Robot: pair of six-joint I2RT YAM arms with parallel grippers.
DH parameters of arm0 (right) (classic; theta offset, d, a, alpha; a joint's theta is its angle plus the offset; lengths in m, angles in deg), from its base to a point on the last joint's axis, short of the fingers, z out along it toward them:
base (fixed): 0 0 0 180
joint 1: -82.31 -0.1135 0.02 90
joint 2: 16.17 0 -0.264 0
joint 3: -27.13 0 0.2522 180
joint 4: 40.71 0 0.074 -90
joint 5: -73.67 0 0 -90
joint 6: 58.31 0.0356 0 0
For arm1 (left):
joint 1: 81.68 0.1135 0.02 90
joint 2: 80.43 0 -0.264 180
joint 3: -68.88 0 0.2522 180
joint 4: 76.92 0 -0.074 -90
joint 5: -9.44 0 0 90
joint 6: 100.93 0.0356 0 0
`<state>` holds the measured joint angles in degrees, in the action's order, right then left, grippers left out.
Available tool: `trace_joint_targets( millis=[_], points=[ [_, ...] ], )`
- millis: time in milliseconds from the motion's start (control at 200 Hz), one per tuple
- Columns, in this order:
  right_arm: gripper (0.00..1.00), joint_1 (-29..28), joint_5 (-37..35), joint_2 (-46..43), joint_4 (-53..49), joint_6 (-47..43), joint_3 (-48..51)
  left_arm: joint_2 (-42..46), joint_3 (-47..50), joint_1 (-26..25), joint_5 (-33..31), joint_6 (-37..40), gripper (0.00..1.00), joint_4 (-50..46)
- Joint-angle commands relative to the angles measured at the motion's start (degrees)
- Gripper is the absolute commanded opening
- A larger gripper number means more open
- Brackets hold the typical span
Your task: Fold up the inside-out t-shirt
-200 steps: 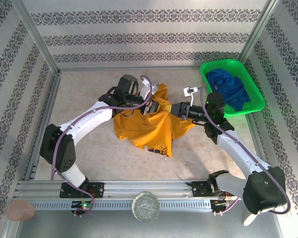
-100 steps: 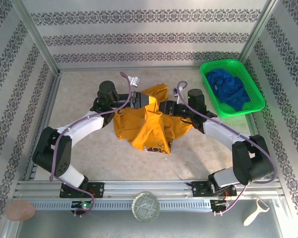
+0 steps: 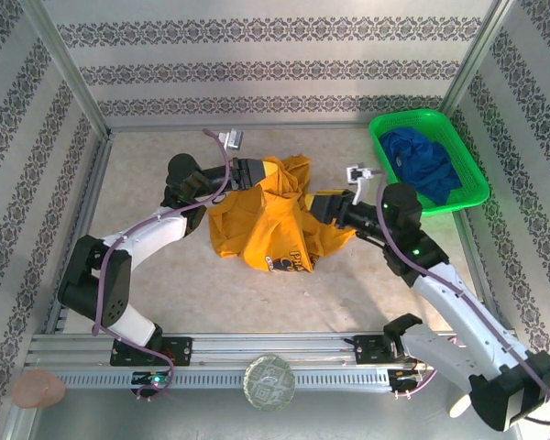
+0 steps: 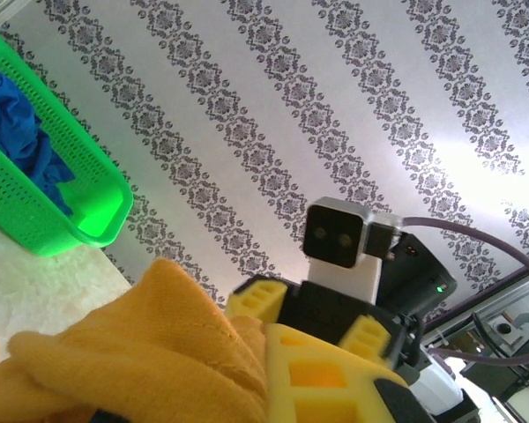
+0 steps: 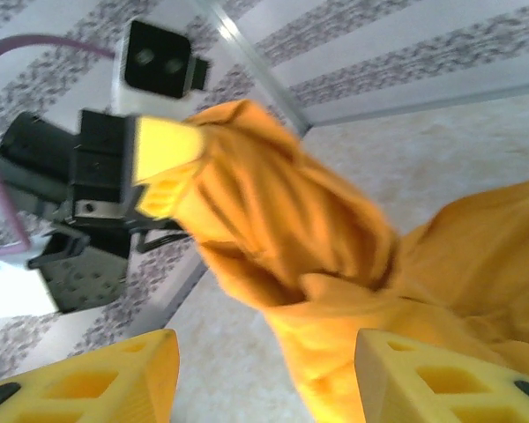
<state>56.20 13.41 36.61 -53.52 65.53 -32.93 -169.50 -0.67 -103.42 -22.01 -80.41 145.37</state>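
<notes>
My hands have drawn apart since a second ago: they met over the middle of the cloth then, and now my left hand (image 3: pixel 257 171) sits further left and toward the back wall, while my right hand (image 3: pixel 323 206) has let go and stayed about where it was.

On the desk (image 3: pixel 165 275), the inside-out t-shirt (image 3: pixel 270 229) lies in a crumpled mustard heap near the centre, between my two arms. Its far edge is lifted into a bunched ridge. Off to the right, against the far corner, stands the green basket (image 3: pixel 412 117), well apart from the shirt, with the dark blue garment (image 3: pixel 426 160) piled inside it.

My left hand is clamped tight on that raised bunch of cloth. Seen from my right wrist, the fabric hangs from my left hand's yellow fingers (image 5: pixel 163 150) in twisted folds. My right hand (image 5: pixel 264 374) stands spread, its two pads wide apart and gripping nothing, with the shirt's cloth just beyond them.

At the near edge of the heap a small dark print (image 3: pixel 284 264) shows on the fabric.
</notes>
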Motion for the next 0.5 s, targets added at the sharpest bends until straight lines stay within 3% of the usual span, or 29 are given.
trace_joint_targets(
  millis=[0,495],
  points=[
    [0.57,-4.3,-2.6,5.2,-1.9,-4.7,-4.7,2.3,0.8,0.2,-1.0,1.5,0.00,0.4],
    [0.54,-8.6,-3.0,21.3,2.1,-7.4,-14.6,3.6,2.0,0.2,-0.4,1.5,0.00,-0.1]
  ],
)
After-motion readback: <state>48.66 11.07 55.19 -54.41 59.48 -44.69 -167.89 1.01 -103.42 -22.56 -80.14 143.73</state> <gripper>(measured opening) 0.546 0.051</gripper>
